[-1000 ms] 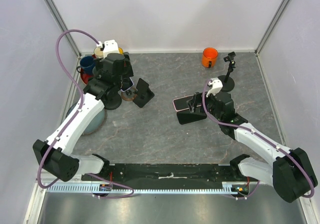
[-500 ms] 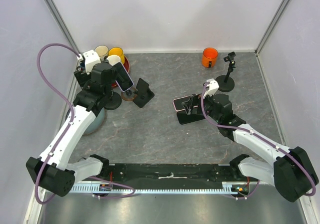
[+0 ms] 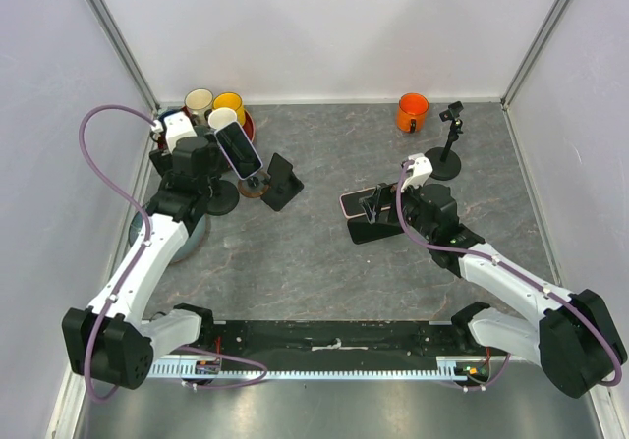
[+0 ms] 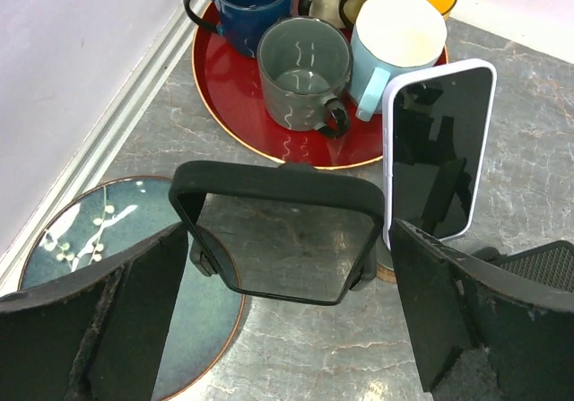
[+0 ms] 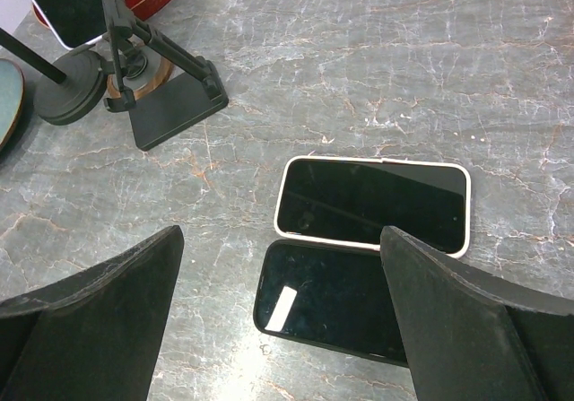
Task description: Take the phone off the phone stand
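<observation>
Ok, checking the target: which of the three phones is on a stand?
The white-cased phone upright by the red tray, near the left claw; the pink-cased phone and the black phone lie flat on the table.

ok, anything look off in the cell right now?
Nothing spilled or broken. Only oddity: a cream-cased phone and a black phone lie loose, flat on the table beside each other, off any stand.

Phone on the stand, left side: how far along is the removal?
Done: nothing yet. The white-cased phone is upright on its phone stand beside the red tray. In hand: the left hand is open, with the phone just beyond one finger. Left: close on the phone and lift it off. The right hand is open above two flat phones.
</observation>
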